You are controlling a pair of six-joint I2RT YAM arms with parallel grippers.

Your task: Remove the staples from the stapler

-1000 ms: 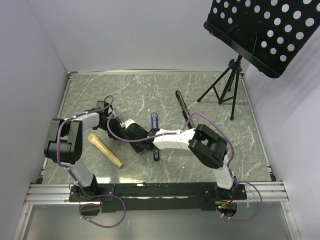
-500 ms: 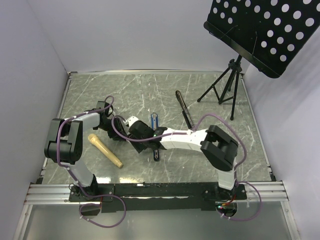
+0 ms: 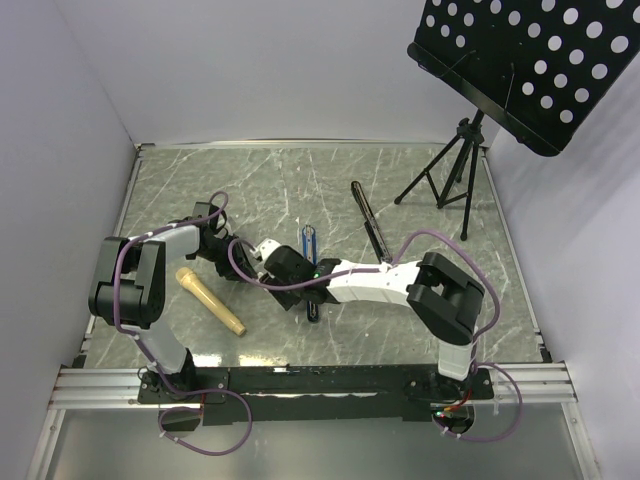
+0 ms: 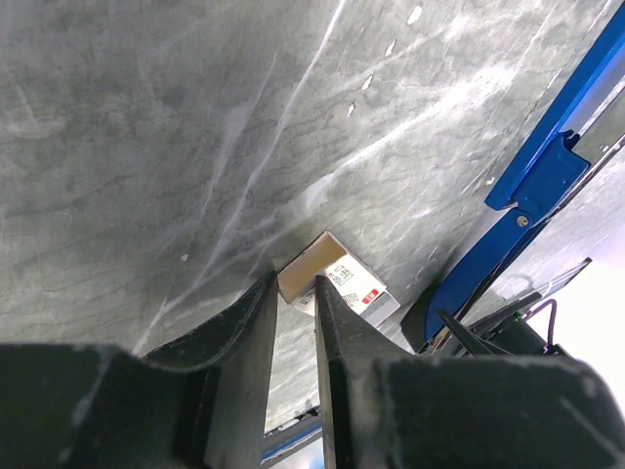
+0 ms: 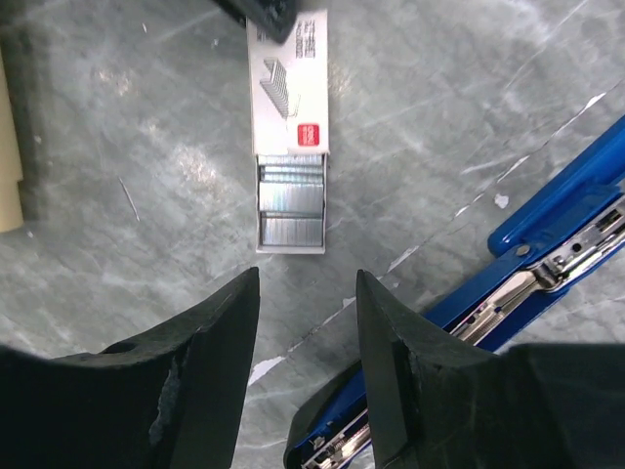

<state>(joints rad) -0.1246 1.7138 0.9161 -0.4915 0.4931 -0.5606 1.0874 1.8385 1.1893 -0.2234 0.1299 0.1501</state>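
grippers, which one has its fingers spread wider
The right gripper, fingers well apart with nothing between them; the left gripper shows only a narrow slit.

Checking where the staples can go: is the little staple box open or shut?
Open. The staple box has its inner tray slid out, with silvery staple strips showing.

Stapler, box and microphone share the table (image 3: 260, 190)
The staple box (image 5: 290, 98) lies between the stapler (image 5: 547, 225), right, and the microphone (image 3: 210, 301), left.

- The right gripper (image 5: 306, 280) stands a little higher than before, now facing the open staple box (image 5: 290, 147).
- The right arm's elbow (image 3: 452, 300) lies farther right and lower.
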